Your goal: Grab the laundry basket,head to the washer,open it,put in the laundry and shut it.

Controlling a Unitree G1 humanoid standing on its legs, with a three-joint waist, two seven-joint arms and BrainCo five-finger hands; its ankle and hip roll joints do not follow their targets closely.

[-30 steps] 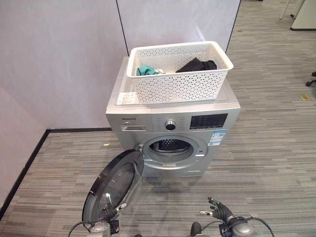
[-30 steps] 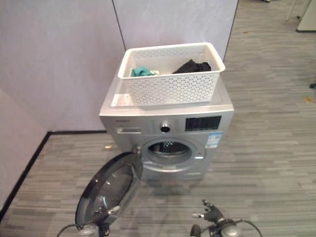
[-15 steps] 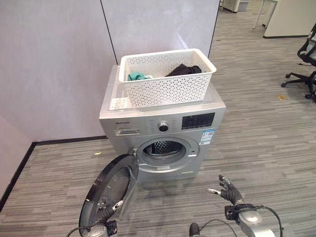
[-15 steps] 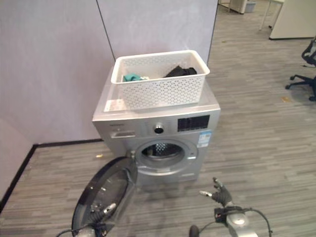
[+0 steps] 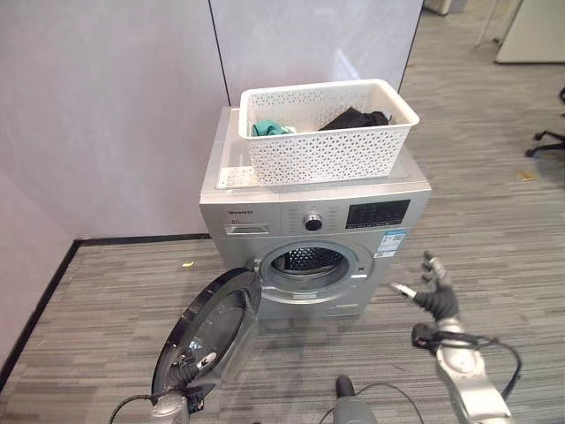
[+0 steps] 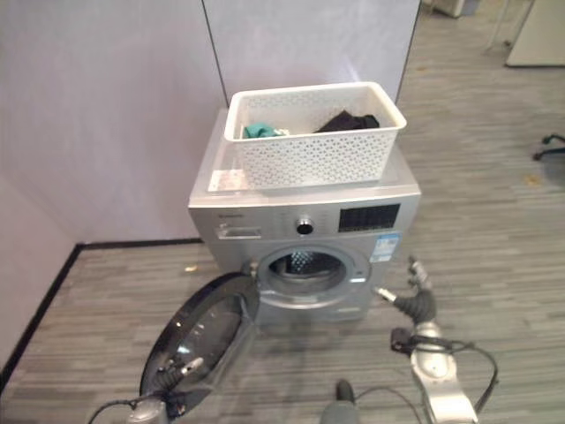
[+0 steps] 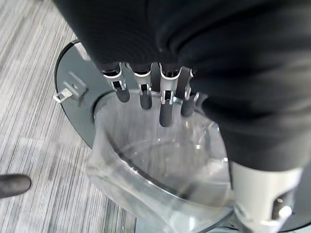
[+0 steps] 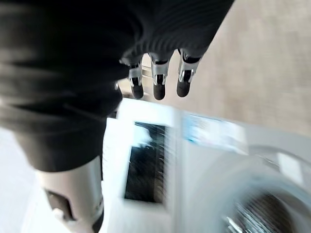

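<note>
A white perforated plastic laundry basket holding teal and black clothes sits atop the silver front-loading washer, whose round glass door hangs open. Right hand raised, fingers spread; left hand relaxed over the door.

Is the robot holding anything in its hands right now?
No, nothing. The right robot hand is open in the air beside the washer. The left robot hand is open over the washer door.

Grey partition panels behind; office chair far right.
</note>
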